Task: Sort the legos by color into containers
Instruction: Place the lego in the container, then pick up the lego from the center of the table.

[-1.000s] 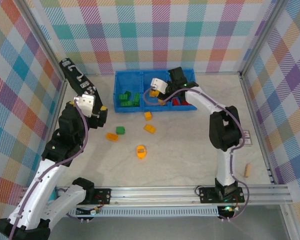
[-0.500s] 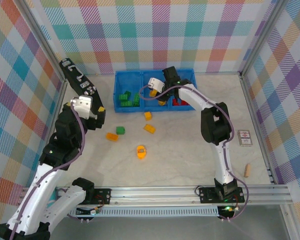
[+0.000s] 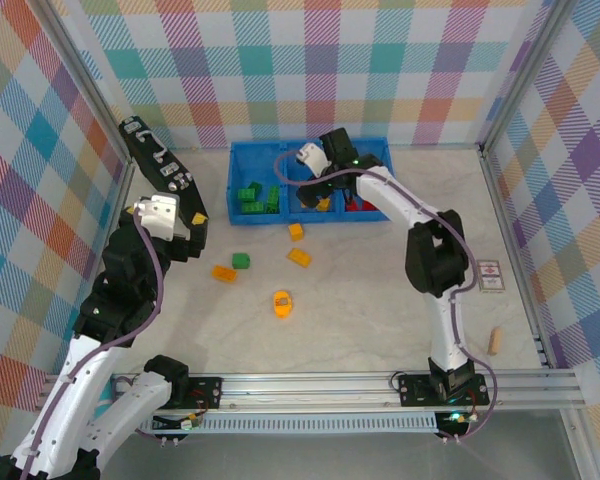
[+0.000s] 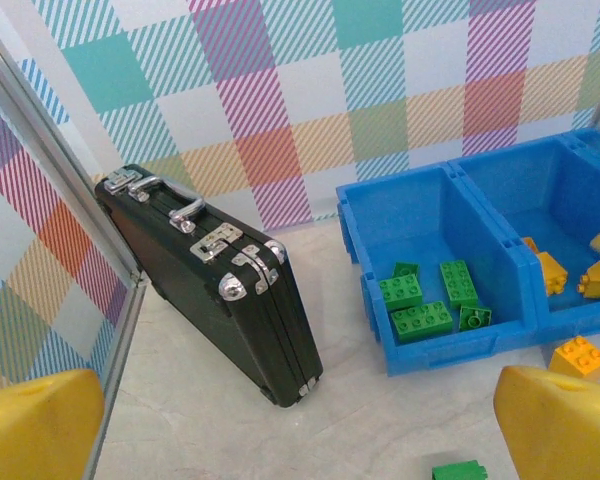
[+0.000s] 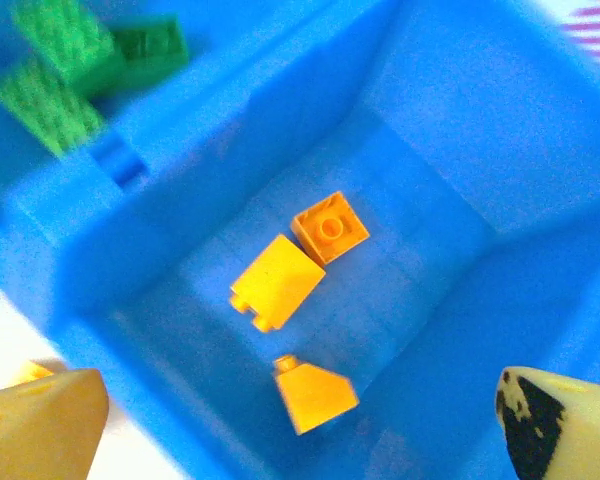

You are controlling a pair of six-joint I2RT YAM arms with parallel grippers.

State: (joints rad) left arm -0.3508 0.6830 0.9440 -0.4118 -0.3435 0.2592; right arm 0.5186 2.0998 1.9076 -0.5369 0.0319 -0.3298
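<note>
Right wrist view looks straight down into the middle compartment of the blue tray (image 5: 460, 150), where 3 yellow bricks (image 5: 277, 282) lie close together on the floor. The right gripper (image 5: 300, 425) hangs over them, fingers spread wide with nothing between them.

In the top external view, green bricks (image 3: 258, 197) sit in the left compartment and red bricks (image 3: 358, 205) in the right one. 5 pieces lie loose on the table in front of the tray: a near yellow brick (image 3: 296, 231) just beside its front wall, a second yellow brick (image 3: 300, 256), a loose green brick (image 3: 241, 261), an orange brick (image 3: 224, 272) and a rounded yellow piece (image 3: 282, 302) closest to the arms. The left gripper (image 4: 300, 425), also wide open and empty, hovers beside the black case (image 4: 215, 280).

The step in hand looks like the end of a drop-off. To finish it well, the right gripper should rise straight up until its fingers clear the compartment walls before swinging away, so the tray is not dragged. The near yellow brick is then the closest pick. It calls for a descent that keeps the fingers off the tray's front wall.
</note>
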